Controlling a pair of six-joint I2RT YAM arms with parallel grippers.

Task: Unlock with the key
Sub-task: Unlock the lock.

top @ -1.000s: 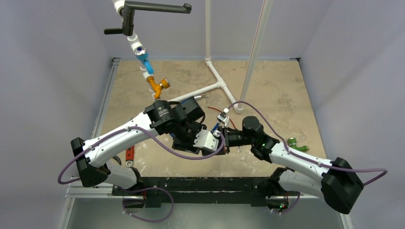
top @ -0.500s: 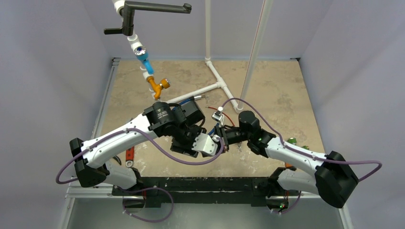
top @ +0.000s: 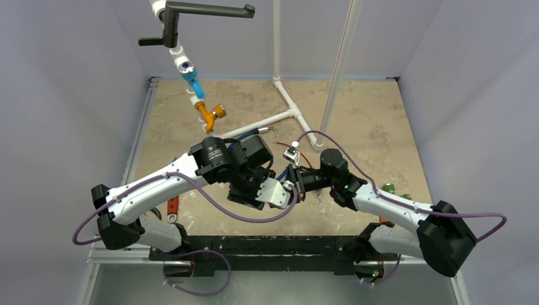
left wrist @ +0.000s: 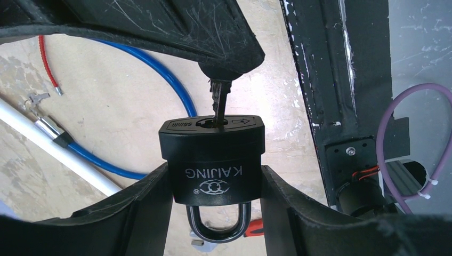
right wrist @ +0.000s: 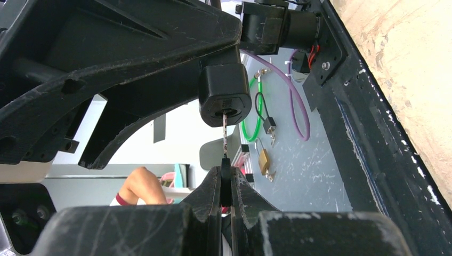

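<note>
The left gripper is clenched on the flanks of a black plastic-jacketed padlock with a steel shackle, held above the table between the arms. Its keyway faces the right gripper, which pinches the bow of a thin metal key. The blade has entered the keyway, though its depth is hard to judge. The lock looks dense and rigid, with smooth sides that may slip under torque. The slim key could bend, so grip its bow squarely.

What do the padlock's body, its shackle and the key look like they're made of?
The padlock body: matte black, probably a plastic cover, with moulded lettering. The shackle: glossy metal, likely steel; it glints. The key: thin dull grey metal blade.
</note>
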